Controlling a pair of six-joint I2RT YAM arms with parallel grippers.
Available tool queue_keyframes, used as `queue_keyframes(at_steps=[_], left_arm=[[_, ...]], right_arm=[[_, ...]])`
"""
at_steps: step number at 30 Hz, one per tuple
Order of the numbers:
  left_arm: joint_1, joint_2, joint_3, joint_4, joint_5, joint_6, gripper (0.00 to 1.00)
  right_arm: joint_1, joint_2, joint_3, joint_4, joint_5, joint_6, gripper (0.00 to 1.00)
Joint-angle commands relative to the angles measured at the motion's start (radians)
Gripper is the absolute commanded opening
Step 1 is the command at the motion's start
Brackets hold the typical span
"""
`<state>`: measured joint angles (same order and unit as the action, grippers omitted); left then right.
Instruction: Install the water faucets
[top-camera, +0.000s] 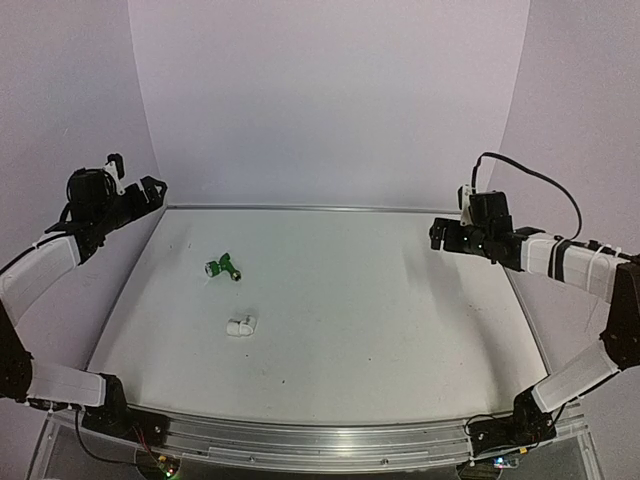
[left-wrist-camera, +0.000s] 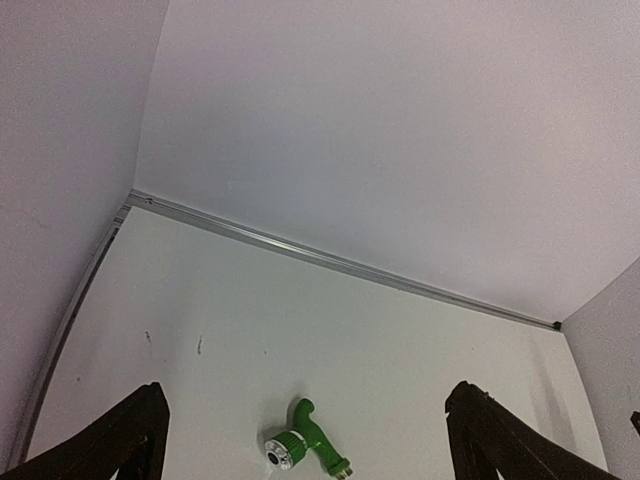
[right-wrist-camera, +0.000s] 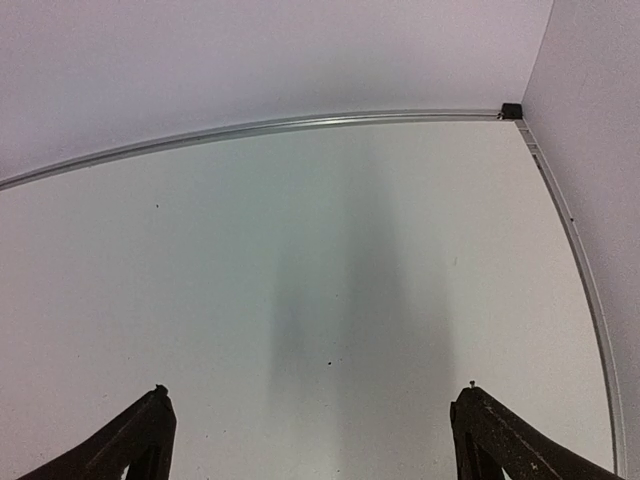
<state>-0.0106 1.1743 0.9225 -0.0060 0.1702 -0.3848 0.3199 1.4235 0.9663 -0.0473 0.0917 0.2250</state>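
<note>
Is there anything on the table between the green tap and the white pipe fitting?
No. In the top external view, only bare table separates the green tap and the white pipe fitting, which lie apart.

Left hand (top-camera: 155, 187), right hand (top-camera: 437, 235): spread, aloft.

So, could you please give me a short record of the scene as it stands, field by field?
green tap: lying on the table, left of centre, untouched
white fitting: lying closer to the near edge than the tap, apart from it
left gripper: open, empty, above the far left corner
right gripper: open, empty, above the right side
assembly: not yet begun; parts lie separate
</note>
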Motion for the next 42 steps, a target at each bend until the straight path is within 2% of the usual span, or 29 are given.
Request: queue_keyframes(at_steps=[1,7,11,16,21,28,33,36,39,42], left_arm=[[-0.027,0.001,-0.018,0.038,0.086,-0.021,1.0],[-0.075,0.028,-0.037,-0.005,0.104,-0.028,0.99],[-0.123,0.062,-0.051,-0.04,0.119,-0.038,0.97],[-0.203,0.137,-0.066,-0.073,0.133,-0.079,0.97],[-0.272,0.252,-0.063,-0.08,0.213,-0.147,0.97],[-0.412,0.382,-0.054,-0.101,0.191,-0.196,0.94],[-0.547,0.434,-0.01,-0.202,-0.029,-0.189,0.95],[-0.551,0.466,0.059,-0.276,-0.217,-0.196,0.95],[-0.542,0.542,0.199,-0.389,-0.451,-0.183,0.97],[-0.498,0.657,0.361,-0.476,-0.531,-0.181,1.0]], right_arm=[[0.031,0.022,0.048,-0.011,0.062,0.019,0.98],[0.034,0.036,0.059,-0.01,-0.044,-0.053,0.98],[0.034,0.014,0.014,-0.009,0.042,-0.03,0.98],[0.032,-0.015,-0.036,0.005,0.143,0.092,0.98],[0.033,-0.009,-0.041,0.005,-0.079,0.06,0.98],[0.034,0.059,-0.017,-0.007,-0.265,0.076,0.98],[0.036,0.089,-0.022,-0.005,-0.312,0.102,0.98],[0.04,0.101,-0.016,-0.005,-0.328,0.108,0.98],[0.044,0.097,-0.011,-0.003,-0.34,0.112,0.98],[0.049,0.087,-0.009,-0.002,-0.356,0.123,0.98]])
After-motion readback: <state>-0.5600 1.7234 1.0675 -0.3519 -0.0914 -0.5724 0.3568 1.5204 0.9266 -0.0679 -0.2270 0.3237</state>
